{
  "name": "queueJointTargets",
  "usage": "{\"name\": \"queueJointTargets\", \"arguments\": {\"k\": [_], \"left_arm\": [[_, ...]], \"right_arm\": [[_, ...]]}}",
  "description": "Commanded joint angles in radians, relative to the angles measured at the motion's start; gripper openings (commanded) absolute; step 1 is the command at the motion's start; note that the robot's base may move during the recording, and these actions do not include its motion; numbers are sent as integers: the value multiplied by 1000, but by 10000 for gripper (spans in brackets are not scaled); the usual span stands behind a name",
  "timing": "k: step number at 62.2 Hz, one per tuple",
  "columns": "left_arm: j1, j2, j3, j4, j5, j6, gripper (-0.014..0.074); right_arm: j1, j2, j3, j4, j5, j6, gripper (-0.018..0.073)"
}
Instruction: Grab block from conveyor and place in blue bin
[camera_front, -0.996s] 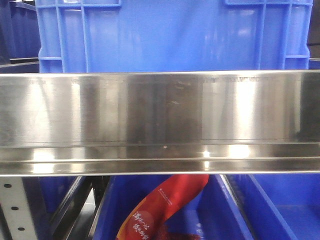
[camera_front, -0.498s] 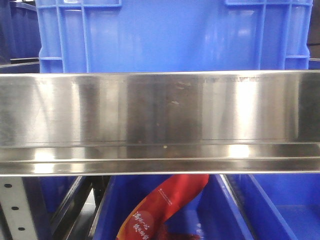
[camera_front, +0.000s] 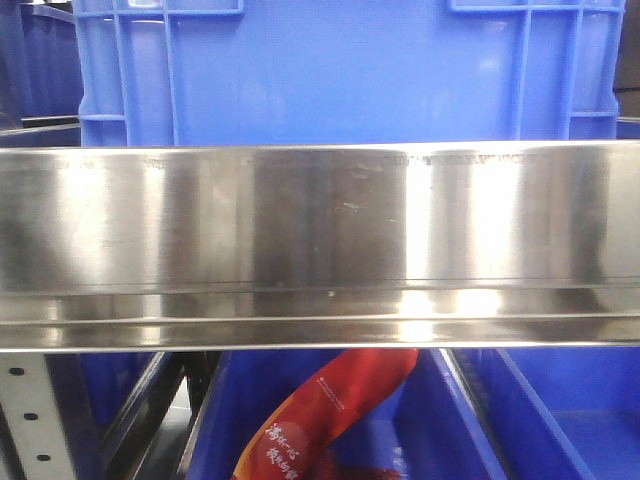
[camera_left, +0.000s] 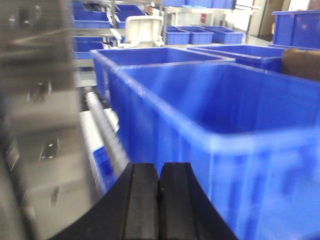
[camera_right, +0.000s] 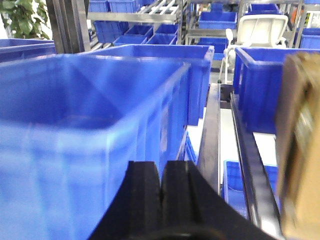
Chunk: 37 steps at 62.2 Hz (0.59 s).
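Observation:
The block is out of view, and so is the conveyor. In the left wrist view my left gripper is shut with nothing between its black fingers, close to the near wall of a large blue bin. In the right wrist view my right gripper is also shut and holds nothing. It sits beside the right corner of the same large blue bin. Neither gripper shows in the front view, where a blue bin stands behind a wide steel band.
More blue bins stand in rows behind. A red printed packet lies in a bin below the steel band. A steel frame rises on the left, a dark rail and a brown box in the right wrist view.
Only the reflections on the steel band have shifted a little. Nothing else in the front view has moved.

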<state>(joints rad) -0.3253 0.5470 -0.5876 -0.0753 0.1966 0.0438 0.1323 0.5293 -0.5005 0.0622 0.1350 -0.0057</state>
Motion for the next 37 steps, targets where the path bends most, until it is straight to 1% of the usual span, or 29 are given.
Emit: {"name": "queueJointTargets", "arguments": {"k": [1, 8, 18, 37], "left_arm": [[6, -77, 58, -1, -12, 4, -111], [6, -157, 90, -1, -8, 4, -111], [6, -238, 92, -1, -4, 4, -111], [6, -273, 92, -1, -4, 4, -111]], "right_arm": [[-6, -74, 59, 4, -23, -3, -162], [-6, -147, 93, 4, -21, -3, -162], [-6, -203, 96, 4, -33, -3, -162], [-6, -215, 96, 4, -51, -3, -162]]}}
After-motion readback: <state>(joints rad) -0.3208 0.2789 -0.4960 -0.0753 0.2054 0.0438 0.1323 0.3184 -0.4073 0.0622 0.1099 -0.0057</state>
